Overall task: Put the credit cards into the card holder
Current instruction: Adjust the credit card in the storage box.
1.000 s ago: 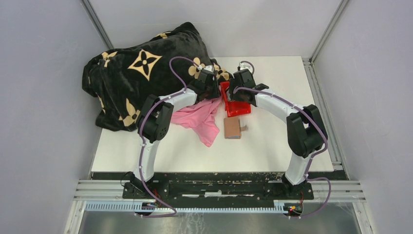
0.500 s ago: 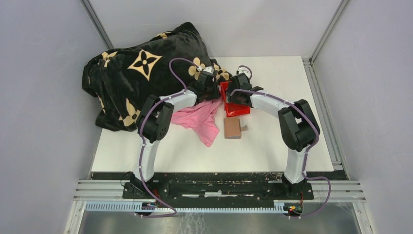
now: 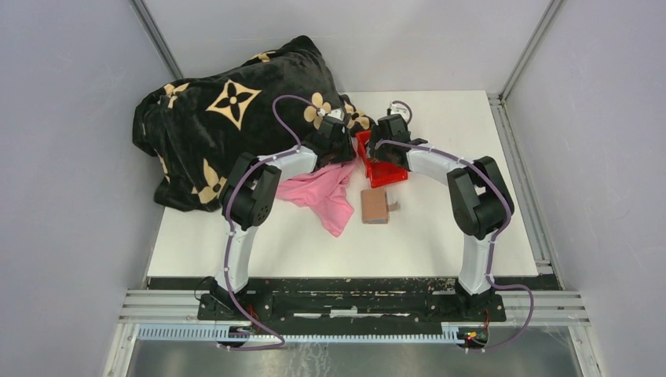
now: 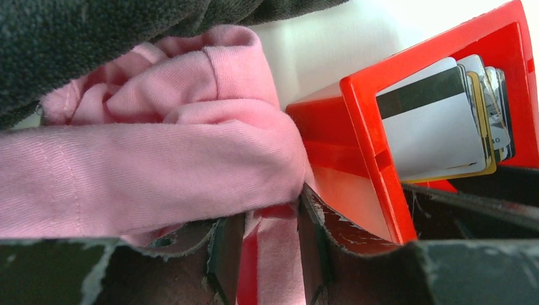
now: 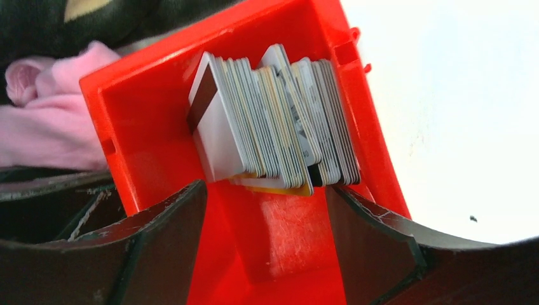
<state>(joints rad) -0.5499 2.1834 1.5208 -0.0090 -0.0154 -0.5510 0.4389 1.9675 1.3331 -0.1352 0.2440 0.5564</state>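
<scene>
The red bin (image 5: 152, 127) is gleaming as glossy moulded plastic; the credit cards (image 5: 273, 127) are looking smooth and thin; the pink cloth (image 4: 140, 146) is showing a soft knit; the black blanket (image 3: 212, 118) is looking plush; the card holder (image 3: 375, 206) is appearing matt, leather-like; the counter (image 3: 440, 228) is showing smooth white.

The credit cards (image 5: 273, 127) stand on edge in a tight, slightly fanned stack inside the red bin (image 5: 146, 127), just ahead of the wide-spread right claw (image 5: 267, 194). The frontmost is grey-white with a dark stripe. The card holder (image 3: 375, 206), brown and folded, lies flat on the surface (image 3: 440, 232), apart from that claw, on its near side.
</scene>
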